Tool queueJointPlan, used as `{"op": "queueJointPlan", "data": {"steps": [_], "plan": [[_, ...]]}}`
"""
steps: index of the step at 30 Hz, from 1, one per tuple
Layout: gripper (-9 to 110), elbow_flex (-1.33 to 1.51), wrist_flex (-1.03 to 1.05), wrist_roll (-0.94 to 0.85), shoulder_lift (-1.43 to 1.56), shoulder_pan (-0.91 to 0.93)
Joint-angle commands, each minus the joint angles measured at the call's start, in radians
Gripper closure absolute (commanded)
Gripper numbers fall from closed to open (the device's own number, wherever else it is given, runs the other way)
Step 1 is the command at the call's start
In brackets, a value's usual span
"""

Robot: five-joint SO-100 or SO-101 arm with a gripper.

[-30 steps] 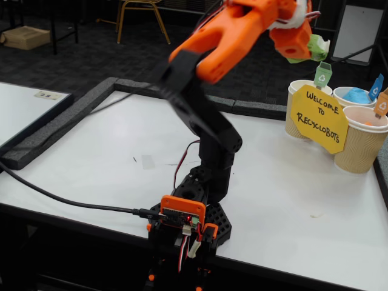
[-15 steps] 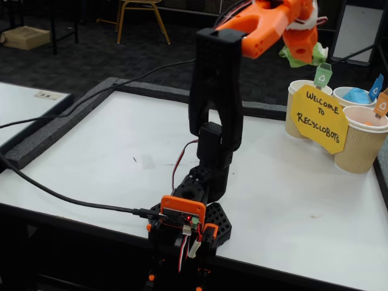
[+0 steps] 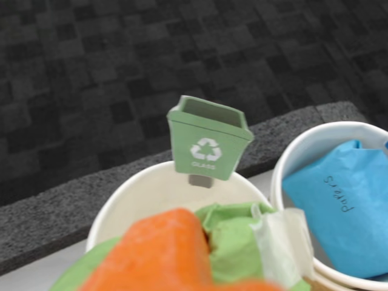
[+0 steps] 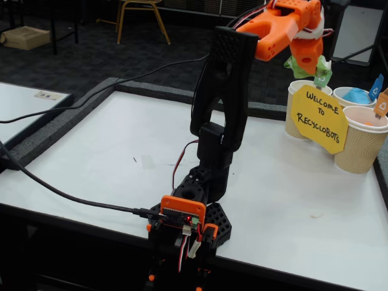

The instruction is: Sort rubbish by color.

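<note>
Swinging right and lower than a second before, the arm had brought the green wad [image 4: 298, 62] directly above the cup with the green flag [image 3: 208, 140], the fingers [image 3: 159, 251] clenched on it. This was the drop step for green; the blue wad [image 3: 342, 209] already lay in the neighbouring cup [image 4: 344, 93], and something orange seemed to sit in the third cup [image 4: 362, 145], though too small to confirm. Next, I judged, a slight lowering and release, clear of the flag; around stood a white worktop [image 4: 109, 176] edged in dark foam, over dark carpet.
</note>
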Motion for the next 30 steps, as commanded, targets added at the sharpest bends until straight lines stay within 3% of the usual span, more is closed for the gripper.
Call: {"op": "queueJointPlan", "data": {"steps": [1, 16, 24, 30], "plan": [[95, -0.143, -0.002, 0.02, 0.035, 0.031], [83, -0.092, -0.02, 0.02, 0.028, 0.023], [84, -0.107, -0.006, 0.02, 0.034, 0.025], [87, -0.175, 0.13, 0.02, 0.15, -0.058]]}}
